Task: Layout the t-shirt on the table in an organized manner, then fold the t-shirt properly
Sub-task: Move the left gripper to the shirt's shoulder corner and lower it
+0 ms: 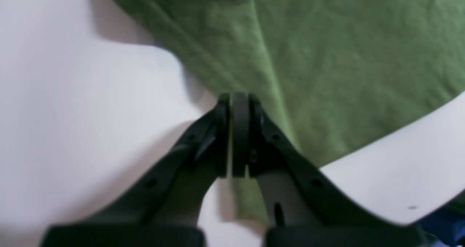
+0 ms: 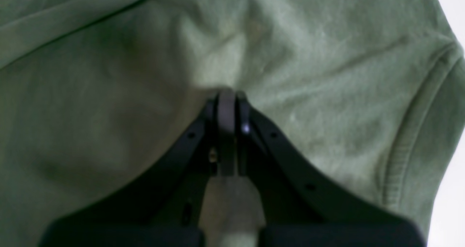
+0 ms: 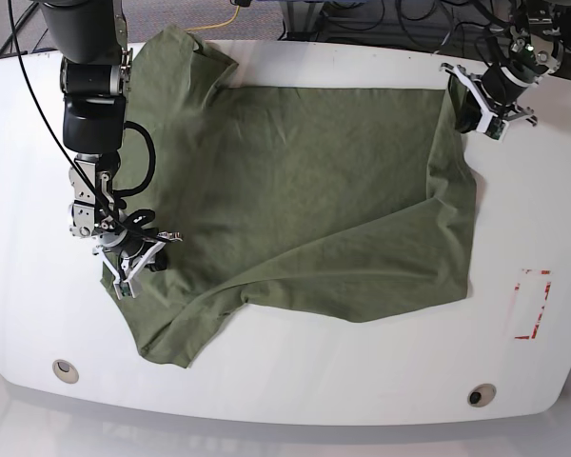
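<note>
A yellow cable (image 3: pixel 230 19) runs just beyond the tabletop's far edge. Black cables (image 3: pixel 381 21) lie tangled further along that edge, towards the far right corner.

Base view bright, evenly lit, sharp; glossy table (image 3: pixel 295 381) shows soft glare. Both wrist views blurred, dimmer, shadows soft.

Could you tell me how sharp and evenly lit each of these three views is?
Left wrist: soft focus, tool blurred, shadow on the table. Right wrist: dim, hazy, t-shirt fills the frame. Base: sharp, evenly lit, glossy sheen along the table's near edge.
</note>
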You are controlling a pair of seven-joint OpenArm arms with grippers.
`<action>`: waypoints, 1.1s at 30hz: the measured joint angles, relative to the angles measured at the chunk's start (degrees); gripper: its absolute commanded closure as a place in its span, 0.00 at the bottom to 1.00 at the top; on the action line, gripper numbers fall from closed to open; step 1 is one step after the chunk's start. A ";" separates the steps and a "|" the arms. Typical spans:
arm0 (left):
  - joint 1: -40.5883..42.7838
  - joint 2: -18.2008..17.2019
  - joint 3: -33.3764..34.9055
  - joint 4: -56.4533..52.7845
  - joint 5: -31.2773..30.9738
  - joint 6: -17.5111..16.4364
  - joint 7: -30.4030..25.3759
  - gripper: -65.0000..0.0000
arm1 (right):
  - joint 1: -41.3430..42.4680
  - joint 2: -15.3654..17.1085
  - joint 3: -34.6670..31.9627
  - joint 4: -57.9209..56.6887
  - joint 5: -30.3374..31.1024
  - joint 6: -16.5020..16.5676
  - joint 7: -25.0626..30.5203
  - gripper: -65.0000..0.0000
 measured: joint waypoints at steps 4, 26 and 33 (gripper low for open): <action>1.77 0.11 -0.02 1.97 -0.04 0.02 -0.07 1.00 | 0.00 0.00 0.00 0.00 0.04 0.02 0.02 0.99; 0.61 2.54 1.49 -2.84 -1.81 -6.34 -0.79 1.00 | -0.02 0.02 0.00 0.00 0.04 0.04 0.02 0.99; -1.22 2.49 1.79 -5.44 -2.93 -6.47 -1.75 1.00 | 0.00 0.02 0.00 0.00 0.04 0.04 0.02 0.99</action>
